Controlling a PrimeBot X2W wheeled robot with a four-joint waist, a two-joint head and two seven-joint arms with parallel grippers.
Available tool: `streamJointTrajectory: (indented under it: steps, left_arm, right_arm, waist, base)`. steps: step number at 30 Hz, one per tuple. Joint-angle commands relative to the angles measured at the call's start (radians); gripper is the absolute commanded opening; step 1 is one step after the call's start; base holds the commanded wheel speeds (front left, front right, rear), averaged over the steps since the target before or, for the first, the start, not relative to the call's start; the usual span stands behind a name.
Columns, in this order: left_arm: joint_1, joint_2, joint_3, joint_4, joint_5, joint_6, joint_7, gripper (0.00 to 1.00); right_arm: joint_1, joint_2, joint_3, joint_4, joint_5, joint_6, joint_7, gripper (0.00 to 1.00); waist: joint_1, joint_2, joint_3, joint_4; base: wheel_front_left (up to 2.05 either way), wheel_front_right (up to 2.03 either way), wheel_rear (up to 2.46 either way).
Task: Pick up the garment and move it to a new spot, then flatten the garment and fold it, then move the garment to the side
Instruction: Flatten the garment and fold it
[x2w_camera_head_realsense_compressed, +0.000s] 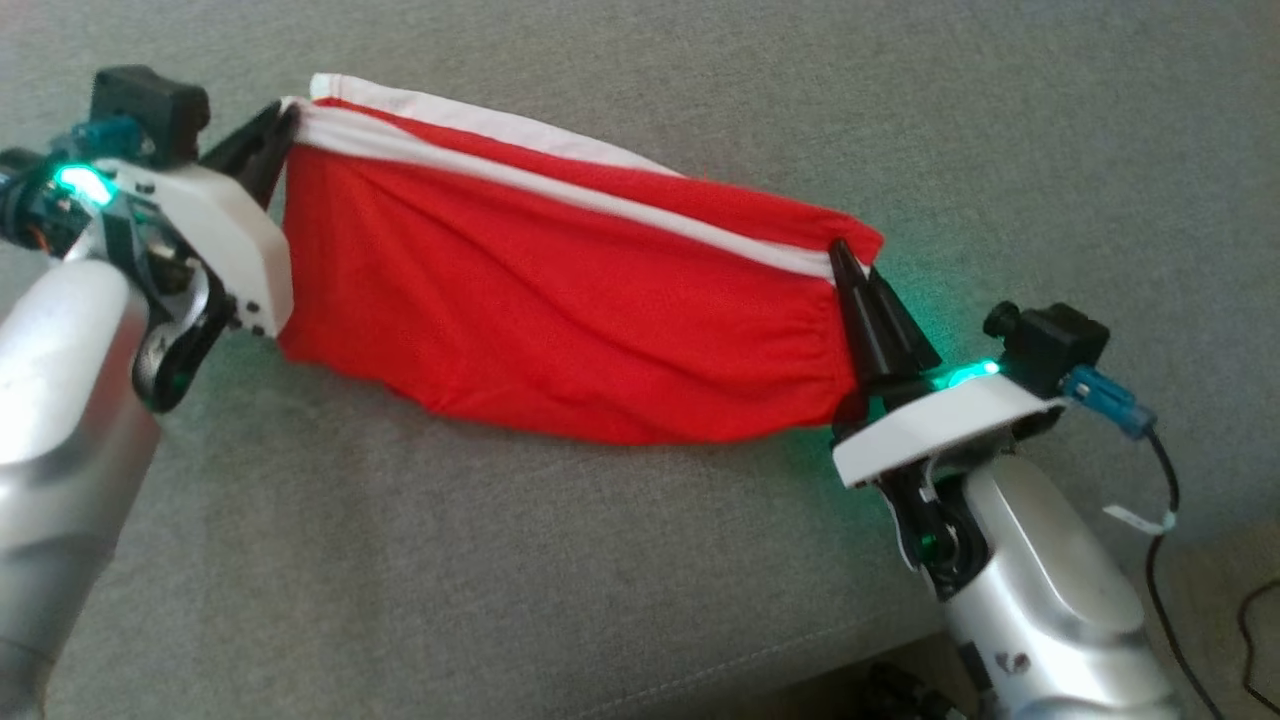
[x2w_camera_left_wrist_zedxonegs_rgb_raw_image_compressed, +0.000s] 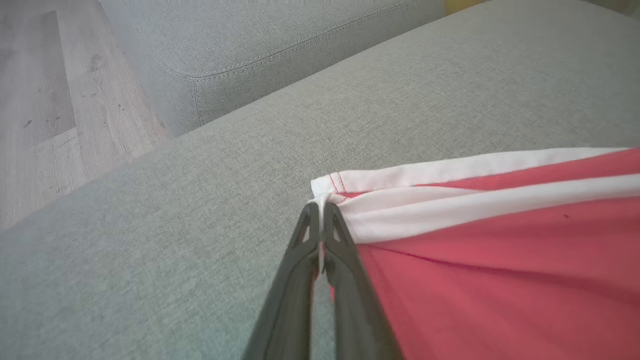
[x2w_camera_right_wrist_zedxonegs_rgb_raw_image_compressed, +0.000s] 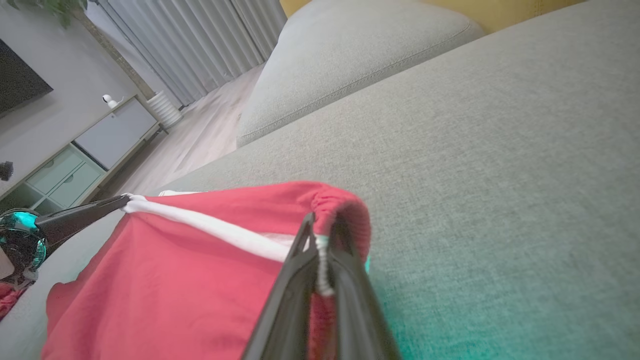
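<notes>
The garment (x2w_camera_head_realsense_compressed: 560, 300) is red with white stripes along its upper edge and hangs stretched between both grippers over the grey sofa seat (x2w_camera_head_realsense_compressed: 500, 560). My left gripper (x2w_camera_head_realsense_compressed: 283, 122) is shut on its white-striped corner at the upper left; in the left wrist view the closed left gripper (x2w_camera_left_wrist_zedxonegs_rgb_raw_image_compressed: 320, 207) pinches that white hem of the garment (x2w_camera_left_wrist_zedxonegs_rgb_raw_image_compressed: 500, 250). My right gripper (x2w_camera_head_realsense_compressed: 845, 255) is shut on the gathered red edge at the right. In the right wrist view, the right gripper (x2w_camera_right_wrist_zedxonegs_rgb_raw_image_compressed: 322, 225) clamps the white stripe of the garment (x2w_camera_right_wrist_zedxonegs_rgb_raw_image_compressed: 200, 280), whose lower edge sags onto the cushion.
A second grey cushion (x2w_camera_right_wrist_zedxonegs_rgb_raw_image_compressed: 350, 55) lies beyond the seat. Wooden floor (x2w_camera_left_wrist_zedxonegs_rgb_raw_image_compressed: 45, 110) runs past the sofa's edge, with a pale cabinet (x2w_camera_right_wrist_zedxonegs_rgb_raw_image_compressed: 85, 155) and curtains (x2w_camera_right_wrist_zedxonegs_rgb_raw_image_compressed: 200, 40) farther off. A dark cable (x2w_camera_head_realsense_compressed: 1165, 560) trails from my right wrist at the seat's front edge.
</notes>
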Motion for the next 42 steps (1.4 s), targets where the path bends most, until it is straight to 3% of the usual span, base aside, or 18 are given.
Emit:
streamJointTrajectory:
  steps: [1,2,3,4,5,6,7,8,14,20,25,31,36,42]
  left_arm:
    - [-0.067,0.03,0.037,-0.004,0.011,-0.002,-0.019,0.0]
    - [-0.074,0.024,0.034,0.006,0.012,-0.003,-0.026,0.0]
    - [-0.081,0.019,0.032,0.016,0.014,-0.003,-0.037,0.0]
    - [-0.087,0.014,0.031,0.026,0.017,-0.004,-0.052,0.0]
    - [-0.093,0.007,0.031,0.035,0.02,-0.004,-0.07,0.0]
    - [-0.096,0.0,0.032,0.044,0.02,-0.003,-0.088,0.3]
    - [-0.098,-0.008,0.032,0.052,0.02,-0.004,-0.104,0.77]
    - [-0.099,-0.015,0.031,0.059,0.02,-0.004,-0.118,1.0]
    - [-0.09,-0.036,0.039,0.066,0.007,-0.007,-0.23,1.0]
    - [-0.028,-0.039,0.055,0.016,-0.028,-0.002,-0.289,1.0]
    - [0.047,-0.043,0.054,-0.018,-0.047,0.036,-0.283,1.0]
    - [0.158,-0.075,0.056,-0.053,-0.069,0.127,-0.277,1.0]
    - [0.223,-0.109,0.051,-0.048,-0.083,0.198,-0.256,1.0]
    - [0.237,-0.129,0.049,-0.033,-0.091,0.245,-0.226,1.0]
  right_arm:
    - [-0.031,-0.003,0.026,-0.007,0.014,0.008,-0.023,0.0]
    - [-0.041,-0.003,0.032,0.004,0.019,0.008,-0.029,0.0]
    - [-0.05,-0.003,0.038,0.015,0.022,0.008,-0.035,0.13]
    - [-0.059,-0.003,0.044,0.025,0.025,0.008,-0.039,0.38]
    - [-0.067,-0.003,0.052,0.035,0.026,0.008,-0.042,0.87]
    - [-0.074,-0.003,0.058,0.043,0.028,0.008,-0.046,1.0]
    - [-0.079,-0.003,0.064,0.049,0.029,0.008,-0.049,1.0]
    - [-0.082,-0.003,0.069,0.054,0.031,0.008,-0.052,1.0]
    - [-0.064,-0.003,0.061,0.041,-0.02,0.008,-0.069,1.0]
    - [0.024,-0.003,-0.022,-0.026,-0.125,0.008,-0.05,1.0]
    - [0.107,-0.003,-0.094,-0.107,-0.203,0.008,-0.003,1.0]
    - [0.215,-0.003,-0.174,-0.288,-0.277,0.008,0.084,1.0]
    - [0.271,-0.003,-0.209,-0.43,-0.304,0.008,0.148,1.0]
    - [0.296,-0.003,-0.227,-0.517,-0.314,0.008,0.188,1.0]
  waist:
    - [-0.0001,0.0,0.007,-0.007]
    - [-0.0001,0.0,0.008,-0.009]
    - [-0.0001,0.0,0.009,-0.01]
    - [-0.0001,0.0,0.011,-0.01]
    - [-0.0001,0.0,0.012,-0.01]
    - [-0.0001,0.0,0.012,-0.01]
    - [-0.0001,0.0,0.011,-0.009]
    - [-0.0001,0.0,0.011,-0.008]
    - [-0.0001,0.0,-0.013,0.008]
    - [-0.0001,0.0,-0.063,0.031]
    - [-0.0001,0.0,-0.103,0.051]
    - [-0.0001,0.0,-0.13,0.068]
    - [-0.0001,0.0,-0.115,0.072]
    - [-0.0001,0.0,-0.094,0.07]
  base:
    - [0.0,0.0,0.0]
    - [0.0,0.0,0.0]
    - [0.0,0.0,0.0]
    - [0.0,0.0,0.0]
    - [0.0,0.0,0.0]
    - [0.0,0.0,0.0]
    - [0.0,0.0,0.0]
    - [0.0,0.0,0.0]
    - [0.0,0.0,0.0]
    - [0.0,0.0,0.0]
    - [0.0,0.0,0.0]
    - [0.0,0.0,0.0]
    - [0.0,0.0,0.0]
    - [0.0,0.0,0.0]
